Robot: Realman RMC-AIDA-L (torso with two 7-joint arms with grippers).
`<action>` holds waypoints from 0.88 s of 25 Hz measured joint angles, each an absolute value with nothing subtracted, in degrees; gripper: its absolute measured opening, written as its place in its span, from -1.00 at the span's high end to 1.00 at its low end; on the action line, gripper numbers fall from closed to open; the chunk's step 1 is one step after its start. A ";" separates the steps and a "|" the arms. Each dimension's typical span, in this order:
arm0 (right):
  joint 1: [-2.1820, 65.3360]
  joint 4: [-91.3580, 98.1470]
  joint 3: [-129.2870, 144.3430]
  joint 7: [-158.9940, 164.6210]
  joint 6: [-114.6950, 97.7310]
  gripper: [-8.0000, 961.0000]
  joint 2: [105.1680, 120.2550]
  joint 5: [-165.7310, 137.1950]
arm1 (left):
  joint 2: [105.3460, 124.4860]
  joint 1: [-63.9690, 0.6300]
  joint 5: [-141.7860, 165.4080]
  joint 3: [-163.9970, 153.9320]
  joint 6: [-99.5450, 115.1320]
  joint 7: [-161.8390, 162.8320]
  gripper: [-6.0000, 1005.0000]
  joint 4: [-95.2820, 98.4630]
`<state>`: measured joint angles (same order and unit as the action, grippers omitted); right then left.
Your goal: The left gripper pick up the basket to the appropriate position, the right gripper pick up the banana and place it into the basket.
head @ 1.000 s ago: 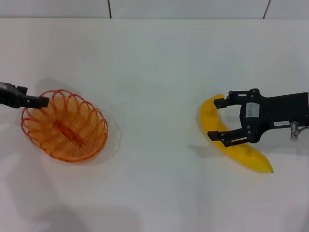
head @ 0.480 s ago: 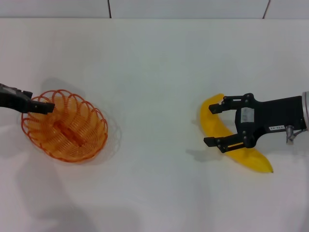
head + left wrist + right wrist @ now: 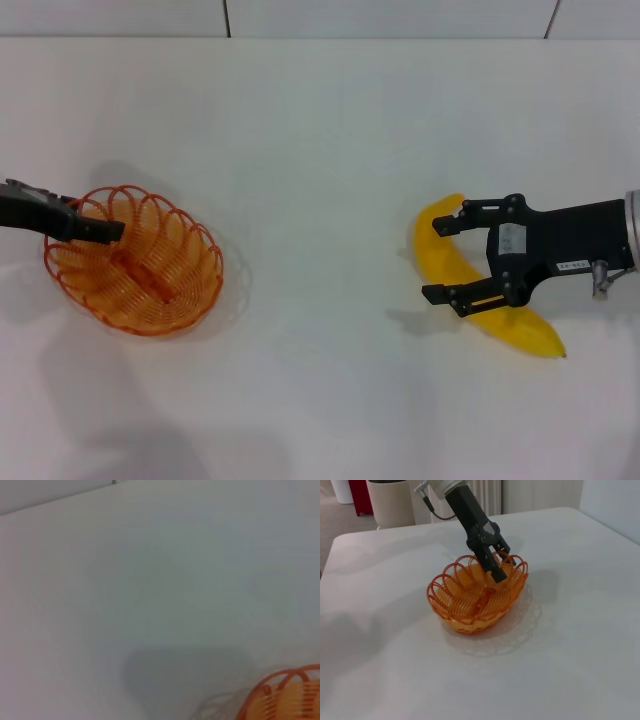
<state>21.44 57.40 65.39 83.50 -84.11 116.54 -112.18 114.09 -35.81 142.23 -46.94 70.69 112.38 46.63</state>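
Unreadable small white labels (image 3: pixel 512 238) on the right arm; no legible text.

The place reads as an indoor test room or lab more than a lived-in home. A plain white table (image 3: pixel 320 150) fills the head view, its surface bare and uniform right to the far edge, where a pale wall (image 3: pixel 400 18) with thin dark seams runs behind it. From the right wrist view the table's rounded far corner shows, and beyond it a grey floor (image 3: pixel 345 515), a large beige bin (image 3: pixel 390 502) near that corner, a red container (image 3: pixel 359 490), a white one (image 3: pixel 341 490) beside it, and a pale curtain (image 3: pixel 487 495) at the back.
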 joint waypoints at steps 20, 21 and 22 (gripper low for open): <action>21.39 57.39 65.39 83.91 -84.40 -0.83 116.54 -112.24 | 114.81 -35.68 142.23 -47.02 69.43 111.10 0.32 46.99; 21.39 57.39 65.39 84.01 -84.38 -0.83 116.54 -112.24 | 114.81 -35.68 142.24 -47.05 69.44 111.10 0.35 47.00; 21.40 57.39 65.39 84.06 -84.36 -0.83 116.54 -112.24 | 114.80 -35.68 142.24 -47.07 69.45 111.10 0.39 47.03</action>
<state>21.40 57.39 65.39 84.06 -84.36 116.54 -112.24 114.80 -35.68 142.24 -47.07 69.44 111.10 47.03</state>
